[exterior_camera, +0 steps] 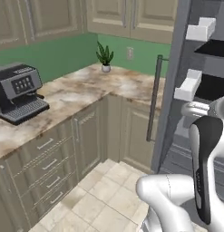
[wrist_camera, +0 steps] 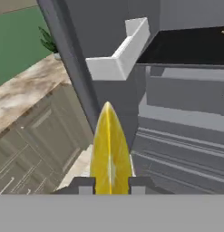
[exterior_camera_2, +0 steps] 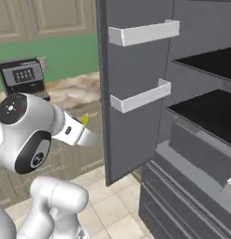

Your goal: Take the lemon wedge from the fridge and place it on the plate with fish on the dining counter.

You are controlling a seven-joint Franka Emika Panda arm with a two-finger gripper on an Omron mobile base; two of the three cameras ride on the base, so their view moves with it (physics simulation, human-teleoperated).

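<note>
My gripper (wrist_camera: 111,183) pinching lemon wedge (wrist_camera: 110,152), jaws pressed on both its sides. Wedge stands up tall between my tips. Fridge (wrist_camera: 186,104) open just ahead, white door bin (wrist_camera: 120,52) above. Coffee machine (exterior_camera: 18,90) on counter (exterior_camera: 81,88).

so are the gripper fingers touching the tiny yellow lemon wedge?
Touching. Hand view: both dark fingertips press against the tiny yellow lemon wedge upright between them, no gap.

One fridge (exterior_camera_2: 135,93), door open, with two white door bins (exterior_camera_2: 142,32). One lemon wedge (wrist_camera: 111,152). One coffee machine (exterior_camera: 18,93). One potted plant (exterior_camera: 104,58).
</note>
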